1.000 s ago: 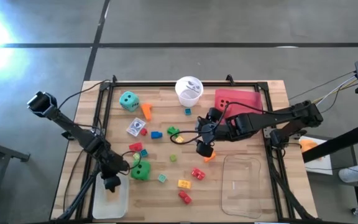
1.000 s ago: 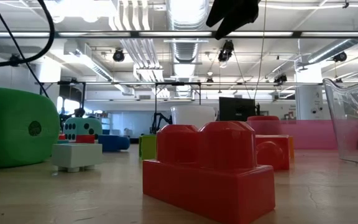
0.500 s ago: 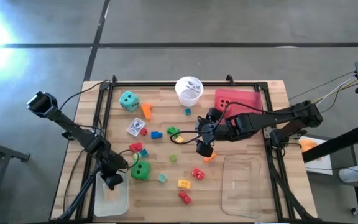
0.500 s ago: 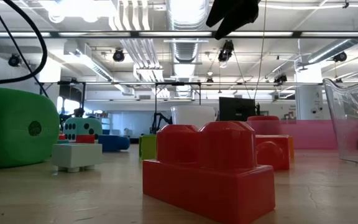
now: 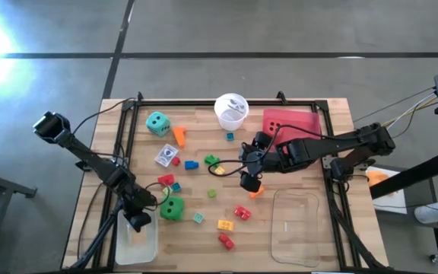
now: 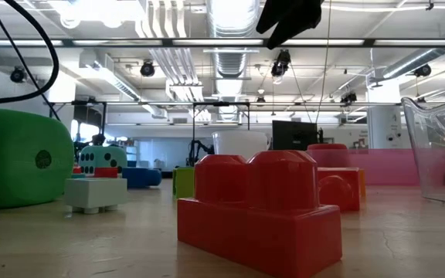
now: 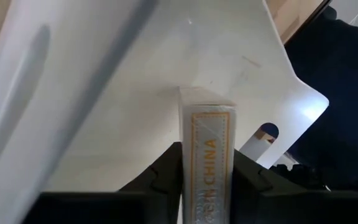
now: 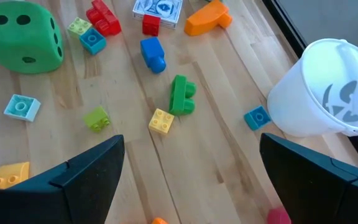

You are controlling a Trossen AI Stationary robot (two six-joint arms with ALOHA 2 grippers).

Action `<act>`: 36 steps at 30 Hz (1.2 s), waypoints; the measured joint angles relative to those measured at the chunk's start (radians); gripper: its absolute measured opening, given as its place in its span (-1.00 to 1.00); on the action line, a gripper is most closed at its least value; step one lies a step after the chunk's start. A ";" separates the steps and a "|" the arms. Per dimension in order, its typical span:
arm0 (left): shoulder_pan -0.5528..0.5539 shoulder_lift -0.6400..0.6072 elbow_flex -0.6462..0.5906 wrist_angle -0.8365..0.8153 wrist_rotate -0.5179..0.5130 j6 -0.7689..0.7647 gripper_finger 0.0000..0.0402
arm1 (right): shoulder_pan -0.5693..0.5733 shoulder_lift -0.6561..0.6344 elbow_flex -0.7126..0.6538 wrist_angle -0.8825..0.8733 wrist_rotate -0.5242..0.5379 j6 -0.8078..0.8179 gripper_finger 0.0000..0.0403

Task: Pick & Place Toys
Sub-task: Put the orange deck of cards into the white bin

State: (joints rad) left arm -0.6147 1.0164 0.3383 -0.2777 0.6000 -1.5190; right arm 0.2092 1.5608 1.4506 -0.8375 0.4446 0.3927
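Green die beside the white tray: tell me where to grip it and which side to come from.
Grip the green die across two opposite flat faces, coming straight down from above. It sits flat on the table, and its top is clear. The left gripper is nearest but is shut on a card pack over the white tray; the right gripper is open.

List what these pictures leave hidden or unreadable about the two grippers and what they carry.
- Card box between the left gripper's fingers: the left wrist view's edge cuts off its lower part, and only "CHINA" reads.
- The same box in the high view: the left gripper covers it above the white tray.
- Right gripper: its finger bases fall outside the right wrist view, though the fingers stand wide apart.
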 joint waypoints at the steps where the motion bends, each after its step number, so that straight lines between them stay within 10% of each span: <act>1: 0.000 0.000 0.000 -0.001 -0.001 -0.001 -0.50 | 0.000 0.000 0.000 0.000 0.000 0.000 0.82; 26: 0.001 0.000 0.001 0.001 0.004 -0.112 -0.42 | 0.000 0.000 0.000 0.000 0.001 -0.003 0.82; 36: 0.002 0.000 0.005 0.028 0.022 -0.154 0.10 | 0.000 0.000 0.000 0.000 0.000 -0.003 0.82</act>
State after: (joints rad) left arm -0.6128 1.0161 0.3430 -0.2497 0.6218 -1.6732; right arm 0.2092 1.5608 1.4506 -0.8371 0.4450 0.3897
